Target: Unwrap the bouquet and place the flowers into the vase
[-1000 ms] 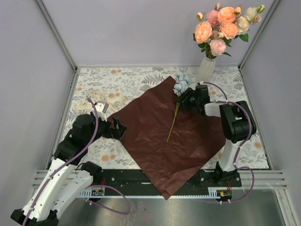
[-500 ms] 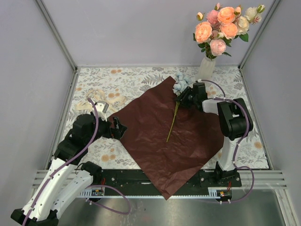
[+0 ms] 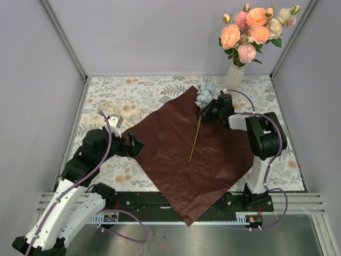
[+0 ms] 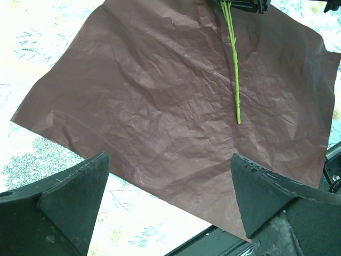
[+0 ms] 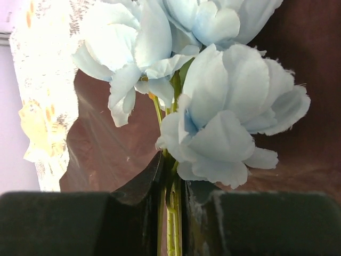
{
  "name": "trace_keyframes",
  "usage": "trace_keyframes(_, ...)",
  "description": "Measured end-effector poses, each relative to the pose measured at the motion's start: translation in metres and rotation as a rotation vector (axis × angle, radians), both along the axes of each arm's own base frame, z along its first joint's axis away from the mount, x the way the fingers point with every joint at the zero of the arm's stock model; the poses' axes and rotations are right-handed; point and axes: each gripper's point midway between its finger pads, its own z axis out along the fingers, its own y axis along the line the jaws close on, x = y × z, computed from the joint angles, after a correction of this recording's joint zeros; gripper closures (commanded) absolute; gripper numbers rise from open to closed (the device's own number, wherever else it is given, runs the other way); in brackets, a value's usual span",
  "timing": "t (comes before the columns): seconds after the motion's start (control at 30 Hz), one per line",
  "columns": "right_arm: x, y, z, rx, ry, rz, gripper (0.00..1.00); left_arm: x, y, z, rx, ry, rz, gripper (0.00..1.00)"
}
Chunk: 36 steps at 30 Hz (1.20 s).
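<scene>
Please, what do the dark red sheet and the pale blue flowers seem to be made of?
The dark red sheet looks like thin matte paper, given its fine creases. The pale blue flowers seem fabric, matte, with slightly frayed petal edges; their green stem is probably plastic, but that is uncertain.
</scene>
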Motion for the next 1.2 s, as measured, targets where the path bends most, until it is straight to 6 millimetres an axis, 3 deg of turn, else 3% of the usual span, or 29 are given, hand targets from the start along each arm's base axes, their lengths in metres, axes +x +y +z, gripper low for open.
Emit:
trace_keyframes(0.13, -0.005, 0.001, 0.026, 0.01, -0.085, 0.015, 1.0, 0.0, 0.0, 0.0, 0.0, 0.0, 0.0, 0.01)
trace_keyframes(0.3, -0.018, -0.001, 0.077, 0.037, -0.239, 0.019, 1.0, 0.0, 0.0, 0.0, 0.0, 0.0, 0.0, 0.01)
trace_keyframes(0.73, -0.092, -0.014, 0.182, -0.017, -0.612, 0.078, 1.0, 0.0, 0.0, 0.0, 0.0, 0.001, 0.0, 0.01)
trace_keyframes(0.8, -0.1, -0.024, 0.188, -0.049, -0.659, 0.039, 1.0, 0.0, 0.0, 0.0, 0.0, 0.002, 0.0, 0.01)
trace_keyframes(1.07, -0.12, -0.085, 0.168, -0.208, -0.677, -0.216, 1.0, 0.001, 0.0, -0.002, 0.003, 0.008, 0.0, 0.01)
trace_keyframes(1.2, -0.127, -0.114, 0.183, -0.265, -0.715, -0.35, 1.0, 0.001, -0.001, -0.003, 0.005, 0.012, 0.0, 0.01)
